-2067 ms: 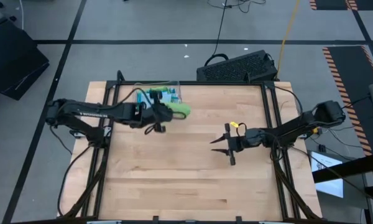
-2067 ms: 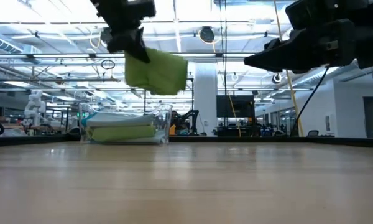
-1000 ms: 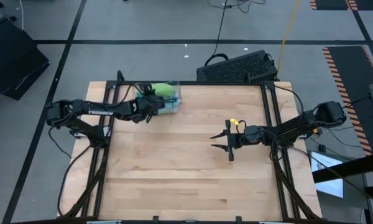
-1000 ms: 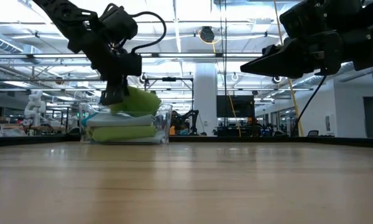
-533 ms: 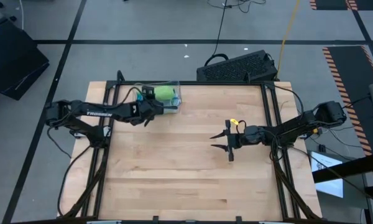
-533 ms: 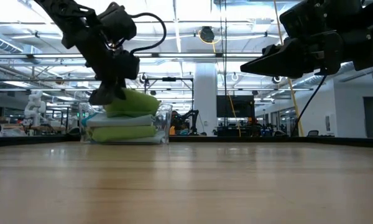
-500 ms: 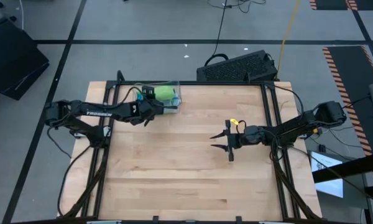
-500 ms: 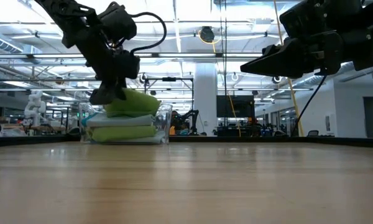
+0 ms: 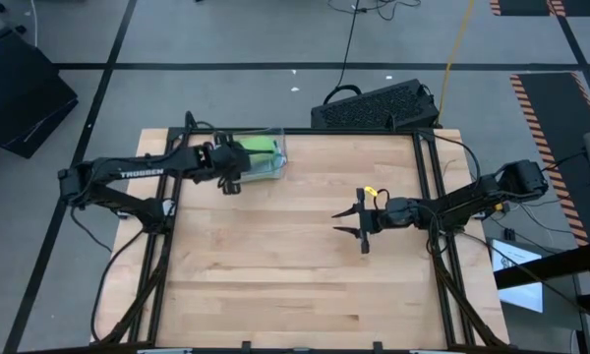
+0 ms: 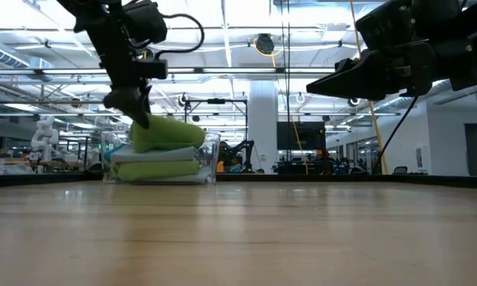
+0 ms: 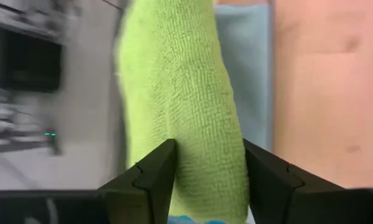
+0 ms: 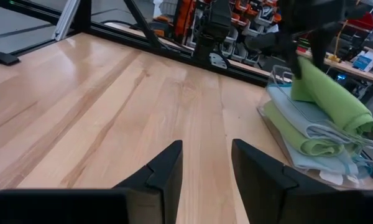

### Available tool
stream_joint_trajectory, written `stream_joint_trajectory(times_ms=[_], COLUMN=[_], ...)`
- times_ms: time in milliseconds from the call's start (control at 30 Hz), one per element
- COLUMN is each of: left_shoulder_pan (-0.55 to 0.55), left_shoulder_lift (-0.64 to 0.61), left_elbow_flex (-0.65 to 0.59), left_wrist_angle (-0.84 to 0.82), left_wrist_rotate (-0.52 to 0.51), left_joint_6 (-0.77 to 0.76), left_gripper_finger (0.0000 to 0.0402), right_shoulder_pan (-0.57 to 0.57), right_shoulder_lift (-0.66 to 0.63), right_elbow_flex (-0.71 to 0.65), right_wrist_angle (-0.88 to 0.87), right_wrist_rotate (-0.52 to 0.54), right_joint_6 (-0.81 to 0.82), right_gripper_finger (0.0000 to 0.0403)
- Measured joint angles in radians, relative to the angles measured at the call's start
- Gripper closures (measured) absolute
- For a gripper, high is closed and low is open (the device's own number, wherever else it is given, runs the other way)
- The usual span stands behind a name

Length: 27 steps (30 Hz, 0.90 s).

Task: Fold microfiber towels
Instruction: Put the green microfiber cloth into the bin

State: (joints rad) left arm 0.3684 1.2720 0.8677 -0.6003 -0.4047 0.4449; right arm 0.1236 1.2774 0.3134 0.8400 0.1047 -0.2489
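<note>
pale wood planks are covering the counter (image 9: 275, 265), which is sitting inside a dark frame with grey floor all round. at its far left corner a clear tray (image 10: 209, 163) is holding a stack of folded microfiber towels (image 12: 311, 127), lime green and light blue, with a rolled green towel (image 10: 167, 133) lying on top. the left pincer (image 11: 204, 177) is hanging right at that top towel with its two fingers spread on either side of the cloth, and whether it is gripping or merely straddling cannot be told. the step in hand looks like stacking a finished towel; the next move probably calls for lifting the left pincer straight up so the fingers are clearing the roll without dragging it off the pile or catching the tray wall. the right pincer (image 9: 352, 224) is waiting over the middle right of the counter, fingers spread and carrying nothing, well apart from the tray. wide bare wood is lying between the two arms and toward the near edge, giving plenty of room for spreading another cloth.
</note>
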Motion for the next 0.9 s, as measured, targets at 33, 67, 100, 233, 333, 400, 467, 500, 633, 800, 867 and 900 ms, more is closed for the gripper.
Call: stream_joint_trajectory(times_ms=[33,67,100,233,333,400,467,500,633,800,867,900], left_shoulder_pan=[0.007,0.012,0.016,0.017,0.013,0.012,0.011,0.011,0.003,0.008,0.014,0.017], left_shoulder_lift=[0.000,0.001,0.001,0.000,0.000,0.000,-0.003,-0.006,-0.007,-0.016,-0.019,-0.018], left_elbow_flex=[0.000,0.000,0.000,0.002,0.002,0.002,0.008,0.012,0.018,0.019,0.042,0.055], left_wrist_angle=[-0.013,-0.013,-0.013,0.002,0.001,0.004,-0.009,-0.019,-0.135,-0.150,-0.161,-0.164], left_wrist_rotate=[0.034,0.075,0.118,0.256,0.259,0.259,0.255,0.236,0.167,0.241,0.248,0.247], left_joint_6=[-0.023,-0.047,-0.072,-0.141,-0.173,-0.194,-0.204,-0.198,-0.102,-0.183,-0.243,-0.263], left_gripper_finger=[0.0229,0.0229,0.0229,0.0229,0.0229,0.0229,0.0229,0.0229,0.0237,0.0269,0.0273,0.0273], right_shoulder_pan=[0.000,0.000,0.000,0.000,0.000,0.000,0.000,0.000,0.000,0.000,0.000,0.000], right_shoulder_lift=[0.000,0.000,0.000,0.000,0.000,0.000,0.000,0.000,0.000,0.000,0.000,0.000], right_elbow_flex=[0.000,0.000,0.000,0.000,0.000,0.000,0.000,0.000,0.000,0.000,0.000,0.000], right_wrist_angle=[0.000,0.000,0.000,0.000,0.000,0.000,0.000,0.000,0.000,-0.001,-0.001,0.000], right_wrist_rotate=[0.000,0.000,0.000,0.000,0.000,0.000,0.000,0.000,0.000,0.000,0.000,0.000], right_joint_6=[0.000,0.001,0.001,0.001,0.001,0.001,0.001,0.001,0.001,0.000,0.000,0.000], right_gripper_finger=[0.0271,0.0271,0.0271,0.0271,0.0271,0.0271,0.0271,0.0271,0.0271,0.0271,0.0271,0.0271])
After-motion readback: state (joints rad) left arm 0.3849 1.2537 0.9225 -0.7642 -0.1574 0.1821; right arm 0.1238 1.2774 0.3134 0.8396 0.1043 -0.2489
